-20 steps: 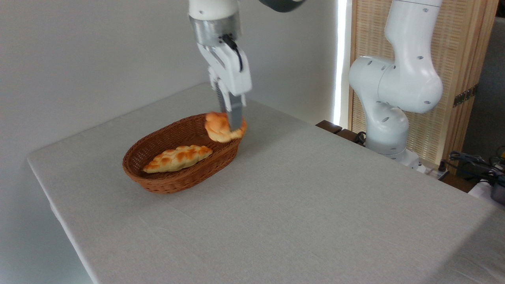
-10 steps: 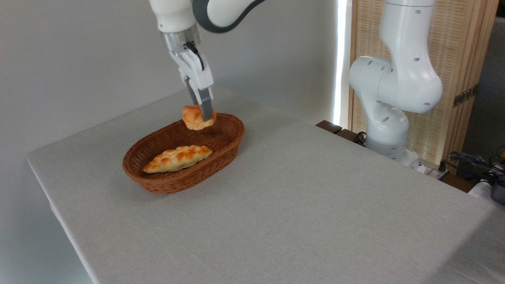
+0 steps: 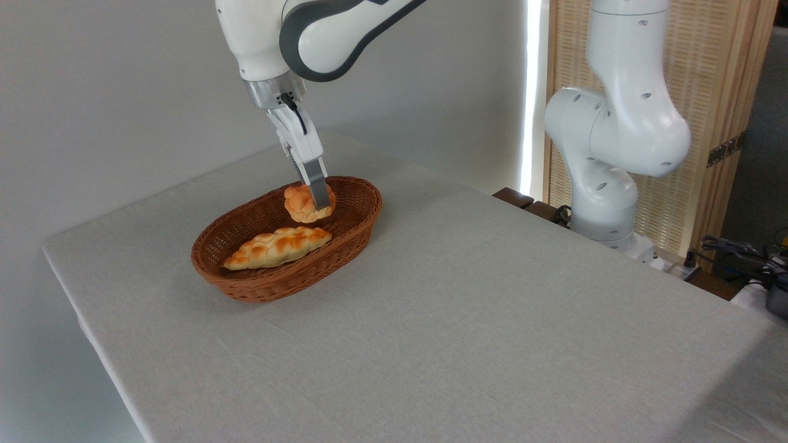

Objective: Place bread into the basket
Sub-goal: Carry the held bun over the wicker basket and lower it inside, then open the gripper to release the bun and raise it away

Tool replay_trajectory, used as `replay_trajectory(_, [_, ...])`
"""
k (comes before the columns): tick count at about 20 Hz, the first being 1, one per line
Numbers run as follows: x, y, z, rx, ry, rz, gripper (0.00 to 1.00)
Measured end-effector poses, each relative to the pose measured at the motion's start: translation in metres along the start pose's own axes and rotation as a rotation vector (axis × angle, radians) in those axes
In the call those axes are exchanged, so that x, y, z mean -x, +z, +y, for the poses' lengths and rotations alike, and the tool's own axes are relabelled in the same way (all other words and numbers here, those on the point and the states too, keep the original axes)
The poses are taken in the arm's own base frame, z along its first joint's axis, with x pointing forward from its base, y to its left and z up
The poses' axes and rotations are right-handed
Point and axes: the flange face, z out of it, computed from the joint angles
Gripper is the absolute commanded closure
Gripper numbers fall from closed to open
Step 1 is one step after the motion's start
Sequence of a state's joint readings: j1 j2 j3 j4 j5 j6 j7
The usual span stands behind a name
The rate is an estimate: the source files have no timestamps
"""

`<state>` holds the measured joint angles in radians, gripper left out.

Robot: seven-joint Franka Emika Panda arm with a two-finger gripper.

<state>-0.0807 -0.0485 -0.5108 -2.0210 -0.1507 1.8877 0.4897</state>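
The small round bread [image 3: 301, 204], golden-orange on top, hangs low inside the far half of the reddish-brown wicker basket [image 3: 246, 289]. My gripper [image 3: 316, 202] is part open around the bread, reaching down at a slant from the upper left, and its near finger [image 3: 319, 191] covers the bun's right side. I cannot tell whether the bun touches the basket floor. The basket stands on the left part of the grey table.
A long braided golden loaf [image 3: 277, 246] lies along the near side of the basket, just below the bun. The arm's white base [image 3: 606, 178] stands past the table's far right edge, before a wooden screen. Cables [image 3: 739, 252] lie at far right.
My gripper has carried the bread leftward from over the basket's right rim and then lowered it into the basket. The loaf and basket have not moved.
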Motion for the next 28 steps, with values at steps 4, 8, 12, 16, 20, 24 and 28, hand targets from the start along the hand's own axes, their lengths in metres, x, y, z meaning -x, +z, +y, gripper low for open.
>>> replay_trajectory(4, [0.004,-0.001,0.003,-0.007,0.010,-0.038,0.00])
replay_trajectory(8, [0.005,-0.009,0.004,-0.007,0.012,-0.050,0.00])
replay_trajectory(12, [0.018,-0.068,-0.028,-0.032,-0.037,0.004,0.00])
replay_trajectory(16, [0.083,-0.137,-0.117,-0.082,-0.107,0.110,0.00])
replay_trajectory(20, [0.148,-0.158,-0.180,-0.115,-0.160,0.135,0.00])
replay_trajectory(24, [0.173,-0.182,-0.204,-0.160,-0.200,0.161,0.00])
replay_trajectory(28, [0.182,-0.194,-0.210,-0.147,-0.218,0.148,0.00])
